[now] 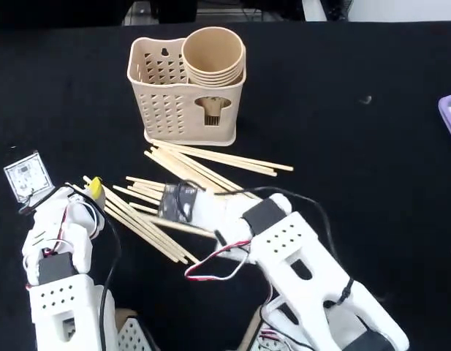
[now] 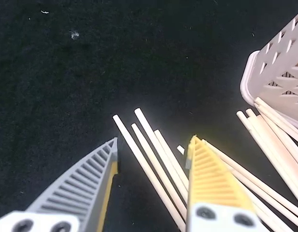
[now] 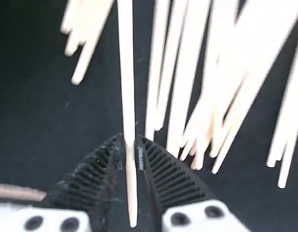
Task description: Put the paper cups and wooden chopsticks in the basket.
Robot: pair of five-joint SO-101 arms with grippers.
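From above, the basket (image 1: pixel 183 110) stands upright toward the far edge of the counter (image 1: pixel 371 190), about midway along it. The paper cups (image 1: pixel 213 55) sit stacked inside it, in the compartment on my right side. The wooden chopsticks (image 1: pixel 210 164) lie flat in a loose scatter on the counter, from just in front of the basket toward the middle. My left pincer (image 1: pixel 92 191) is near the left edge, at the left ends of the sticks. My right pincer (image 1: pixel 170 203) is over the middle of the scatter. A white square circuit board sits near the left edge, fixed to my left arm.

From my left wrist, the left pincer is partly open. Several stick ends lie on the counter between the grey finger (image 2: pixel 86 183) and the yellow finger (image 2: pixel 211 179), and none is gripped. The basket's corner shows farther off, with more sticks lying by its foot.

From my right wrist, the right pincer is pressed together on a single chopstick (image 3: pixel 125 72). It runs straight out from between the dark ribbed fingers (image 3: pixel 91 179), and the other sticks lie beyond it.
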